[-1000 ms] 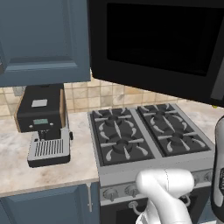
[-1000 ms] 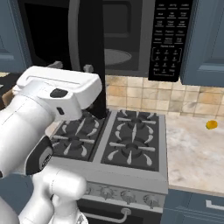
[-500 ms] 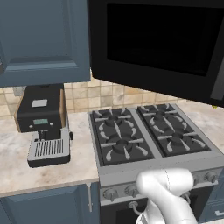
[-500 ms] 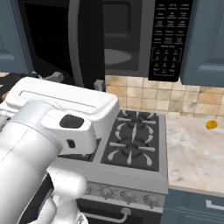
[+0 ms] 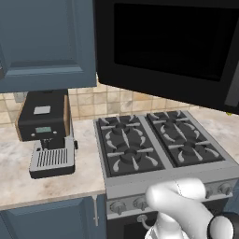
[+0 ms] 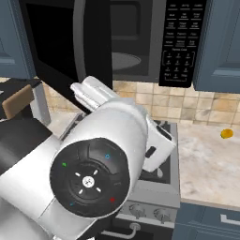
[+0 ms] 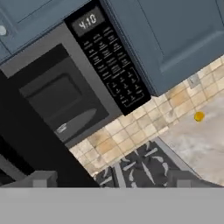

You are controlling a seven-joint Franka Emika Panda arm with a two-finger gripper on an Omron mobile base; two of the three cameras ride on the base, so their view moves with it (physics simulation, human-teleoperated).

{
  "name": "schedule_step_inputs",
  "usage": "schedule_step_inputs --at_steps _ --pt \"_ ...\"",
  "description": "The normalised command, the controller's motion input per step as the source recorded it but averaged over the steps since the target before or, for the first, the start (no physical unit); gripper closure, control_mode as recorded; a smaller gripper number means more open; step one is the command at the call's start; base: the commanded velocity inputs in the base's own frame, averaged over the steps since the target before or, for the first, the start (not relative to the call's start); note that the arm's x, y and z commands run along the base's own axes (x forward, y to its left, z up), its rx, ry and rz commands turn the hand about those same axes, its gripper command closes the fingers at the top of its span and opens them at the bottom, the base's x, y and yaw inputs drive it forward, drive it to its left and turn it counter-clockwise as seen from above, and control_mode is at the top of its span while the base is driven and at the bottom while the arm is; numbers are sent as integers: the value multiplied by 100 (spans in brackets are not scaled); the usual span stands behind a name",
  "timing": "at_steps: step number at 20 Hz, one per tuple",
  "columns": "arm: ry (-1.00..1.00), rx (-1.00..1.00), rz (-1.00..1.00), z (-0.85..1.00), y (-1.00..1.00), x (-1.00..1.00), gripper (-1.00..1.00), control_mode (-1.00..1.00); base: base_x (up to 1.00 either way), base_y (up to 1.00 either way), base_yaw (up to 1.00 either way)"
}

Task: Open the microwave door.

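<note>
Above the black four-burner gas stove (image 5: 158, 149), the wide black box microwave (image 6: 154, 42) hangs between blue-grey cabinets (image 5: 44, 42), and its large glossy black door with the dark glass window (image 5: 170, 44) already stands swung well out toward the room. From the right, the grey cavity with its round turntable (image 6: 123, 61) lies exposed beside the black button panel strip (image 6: 180, 42), so I would judge the opening as good as done. The white arm (image 6: 117, 140) sits low in front of the stove, clear of the door. From the hand's own camera, the gripper's (image 7: 111, 181) two grey finger tips (image 7: 41, 179) stand wide apart with nothing between them, presumably because the handle needs no further pull. Left of the stove, a small black-and-silver coffee machine (image 5: 46, 130) rests on the marbled counter (image 5: 18, 172); a small orange object (image 6: 226, 133) lies on the counter to the right.
</note>
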Motion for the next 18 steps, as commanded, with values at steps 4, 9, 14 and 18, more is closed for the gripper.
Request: schedule_step_inputs --at_steps 4,9,14,18 --pt "42 56 11 -52 0 42 -100 -100 0 0 0" --pt "10 22 0 -76 24 7 -100 -100 0 0 0" --pt "2 28 1 -37 0 38 -100 -100 0 0 0" --pt "16 22 13 0 0 55 -100 -100 0 0 0"
